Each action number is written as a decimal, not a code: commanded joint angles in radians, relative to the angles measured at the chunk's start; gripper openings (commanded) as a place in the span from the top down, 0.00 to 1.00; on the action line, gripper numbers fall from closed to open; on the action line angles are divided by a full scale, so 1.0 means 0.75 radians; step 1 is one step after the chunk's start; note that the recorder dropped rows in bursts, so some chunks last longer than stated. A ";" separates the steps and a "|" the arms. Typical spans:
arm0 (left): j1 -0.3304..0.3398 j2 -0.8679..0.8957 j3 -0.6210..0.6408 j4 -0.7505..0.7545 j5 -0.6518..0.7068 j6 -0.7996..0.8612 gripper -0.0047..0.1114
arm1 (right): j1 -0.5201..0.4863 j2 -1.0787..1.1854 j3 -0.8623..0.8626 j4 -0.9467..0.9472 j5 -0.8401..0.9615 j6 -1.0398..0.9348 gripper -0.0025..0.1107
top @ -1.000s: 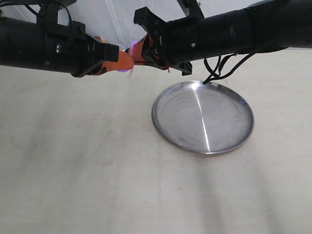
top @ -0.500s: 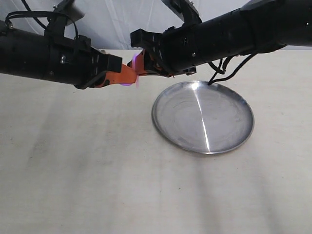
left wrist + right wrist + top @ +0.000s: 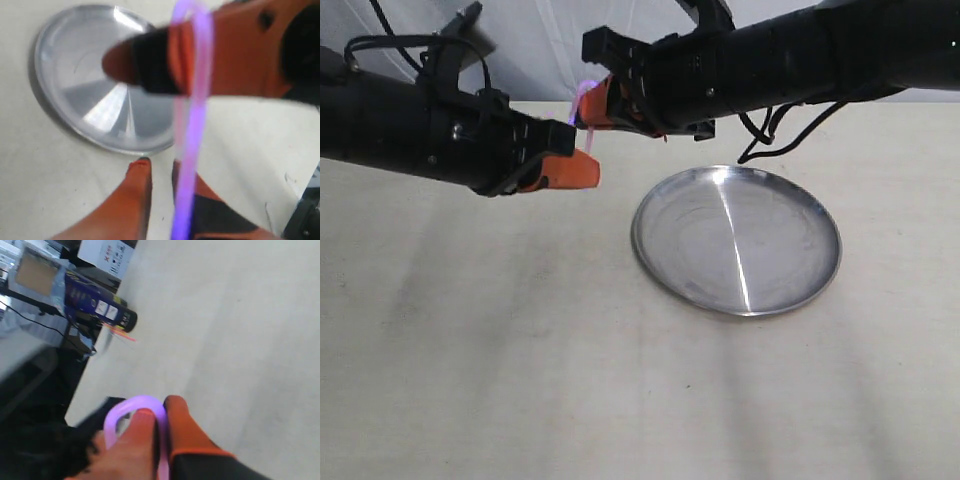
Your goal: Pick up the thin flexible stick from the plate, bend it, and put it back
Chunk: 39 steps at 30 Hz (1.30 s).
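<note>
The thin flexible stick point(image 3: 586, 90) glows pink-purple in the air left of the plate point(image 3: 770, 250). My right gripper point(image 3: 592, 105) is shut on it. In the right wrist view the stick point(image 3: 135, 402) runs between the two orange fingers and curls in a loop round one fingertip of the right gripper point(image 3: 161, 407). My left gripper point(image 3: 582, 170) hangs just below and to the left. In the left wrist view the left gripper point(image 3: 159, 164) shows a narrow gap with bare table between its fingers. There the stick point(image 3: 192, 120) passes in front of one finger, not between them. The plate point(image 3: 85, 75) holds nothing.
The beige table point(image 3: 520, 350) stretches left of and in front of the plate. Beyond the table's edge in the right wrist view stand a dark blue container point(image 3: 95, 302) and a white box point(image 3: 105, 252). A white backdrop point(image 3: 540, 40) rises behind both arms.
My left gripper has dropped down and away from the right gripper and no longer holds the stick. The right gripper has stayed in place, keeping the bent stick.
</note>
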 commanded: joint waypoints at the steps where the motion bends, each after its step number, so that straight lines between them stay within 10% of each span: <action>1: -0.014 0.019 0.016 0.069 0.004 -0.033 0.69 | 0.007 -0.038 -0.024 0.083 0.029 0.000 0.97; 17: -0.014 0.019 0.016 0.453 0.001 -0.257 0.63 | 0.005 -0.038 -0.024 -0.083 -0.142 0.009 0.98; 39: -0.014 0.019 0.016 0.612 -0.019 -0.417 0.63 | -0.018 -0.035 -0.024 -1.233 -0.355 0.785 0.98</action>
